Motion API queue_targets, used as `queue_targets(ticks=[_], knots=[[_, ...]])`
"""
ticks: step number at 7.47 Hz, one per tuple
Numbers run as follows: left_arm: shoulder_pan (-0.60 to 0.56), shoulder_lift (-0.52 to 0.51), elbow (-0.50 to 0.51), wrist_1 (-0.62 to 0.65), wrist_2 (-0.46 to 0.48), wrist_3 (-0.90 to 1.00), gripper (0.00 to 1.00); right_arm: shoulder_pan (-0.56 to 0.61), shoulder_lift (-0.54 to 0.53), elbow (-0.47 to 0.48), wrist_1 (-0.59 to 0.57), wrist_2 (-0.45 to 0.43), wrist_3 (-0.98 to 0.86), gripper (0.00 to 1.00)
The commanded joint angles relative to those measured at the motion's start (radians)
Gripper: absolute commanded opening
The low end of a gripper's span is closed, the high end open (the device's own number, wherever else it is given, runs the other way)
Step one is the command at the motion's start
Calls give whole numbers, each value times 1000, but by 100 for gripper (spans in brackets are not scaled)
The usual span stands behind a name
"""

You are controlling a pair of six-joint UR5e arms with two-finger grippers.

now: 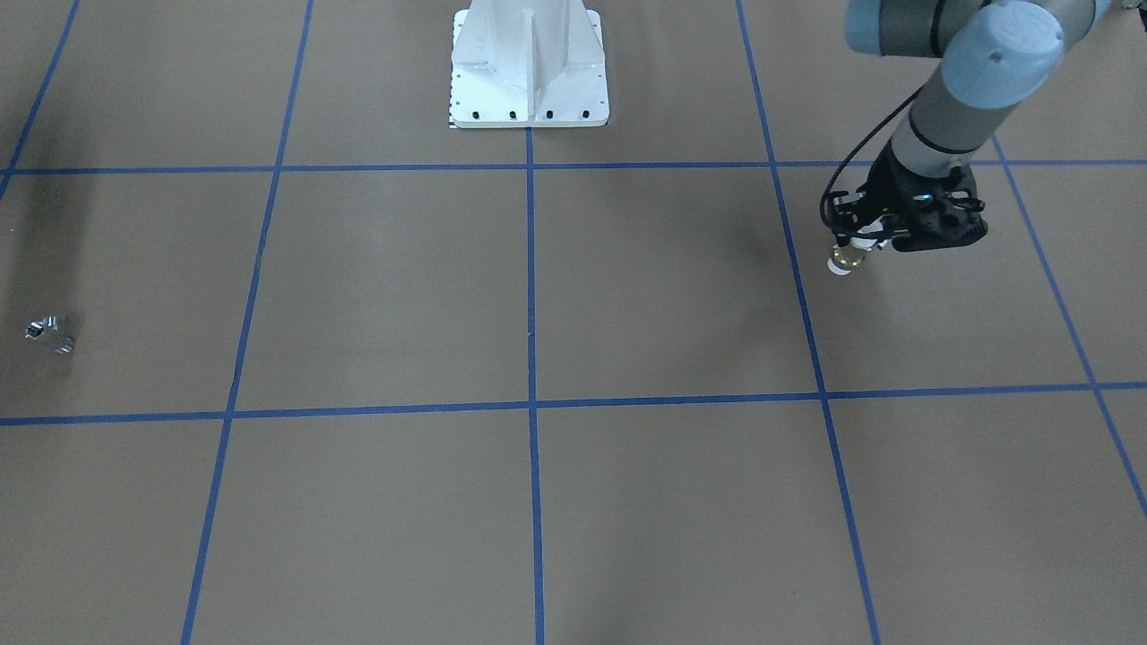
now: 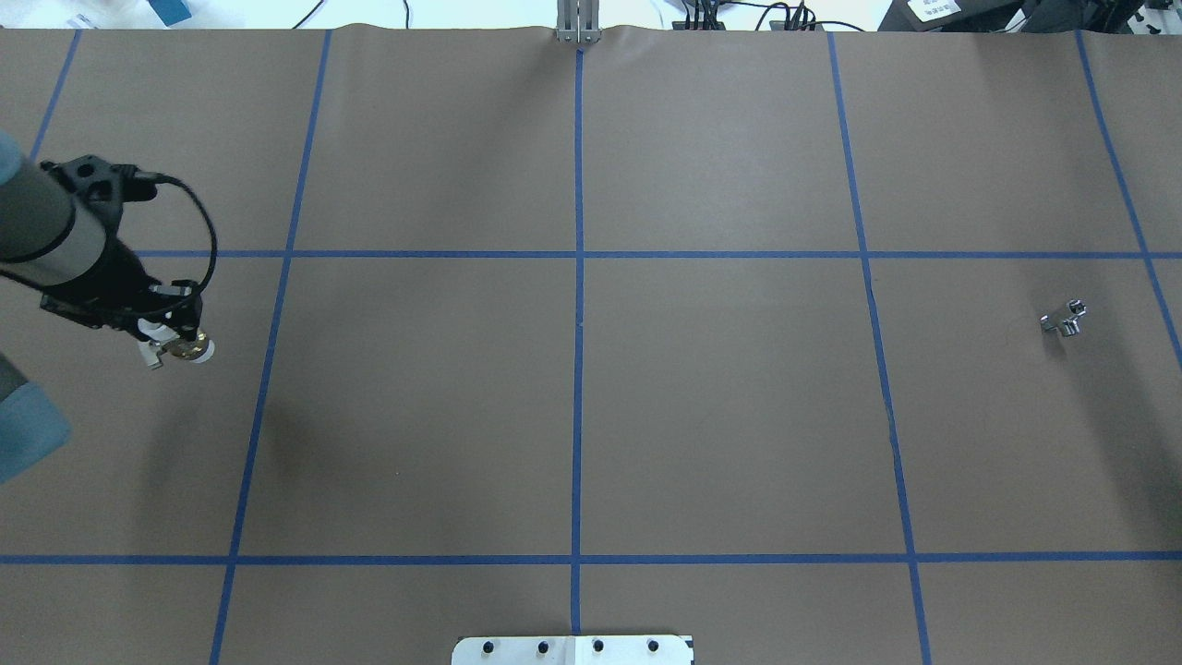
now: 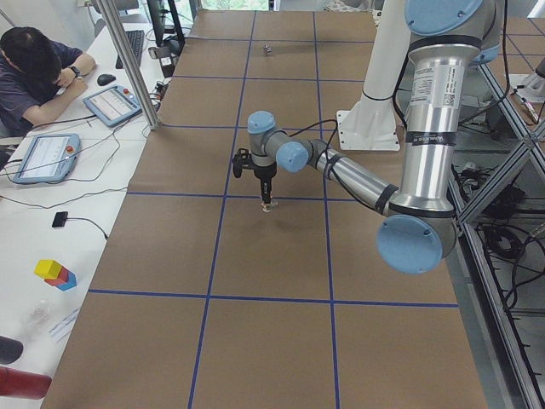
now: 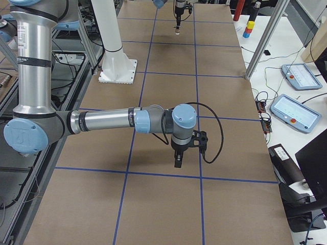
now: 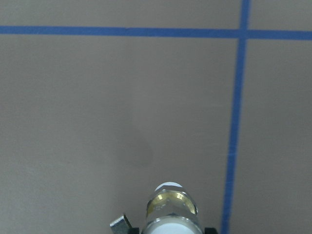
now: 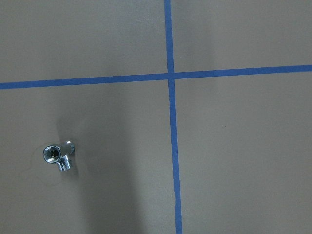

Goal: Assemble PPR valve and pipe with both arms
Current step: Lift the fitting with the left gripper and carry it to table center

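Note:
My left gripper (image 1: pixel 860 240) (image 2: pixel 172 334) is shut on the PPR valve (image 1: pixel 842 260) (image 2: pixel 189 349), a white cylinder with a brass band and a small silver lever. The valve hangs from the fingers at the table's left side. It fills the bottom edge of the left wrist view (image 5: pixel 170 207). The pipe (image 1: pixel 49 333) (image 2: pixel 1064 319), a small chrome fitting, lies alone on the table far to the right. It also shows in the right wrist view (image 6: pixel 58 157). My right gripper (image 4: pixel 178 162) shows only in the exterior right view, pointing down above the table; I cannot tell its jaw state.
The white bolted base (image 1: pixel 529 90) (image 2: pixel 572 649) stands at the robot's side, mid-table. Blue tape lines (image 2: pixel 578 369) grid the brown table. An operator (image 3: pixel 34 77) sits at a side desk with tablets (image 3: pixel 111 104). A metal post (image 3: pixel 136 68) stands at the table's far edge.

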Motion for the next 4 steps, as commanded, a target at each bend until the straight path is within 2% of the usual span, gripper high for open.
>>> queue_targets(ticks=[1,3,4], knots=[[104,-369,126,165,0,-210,0,-24,10,6,1,-9,-1,100],[184,-656,373,146,3,-346,0,-25,2,11,7,6,-4,100],[207,-726,496,59,4,-380,0,-25,2,14,9,6,-3,100]])
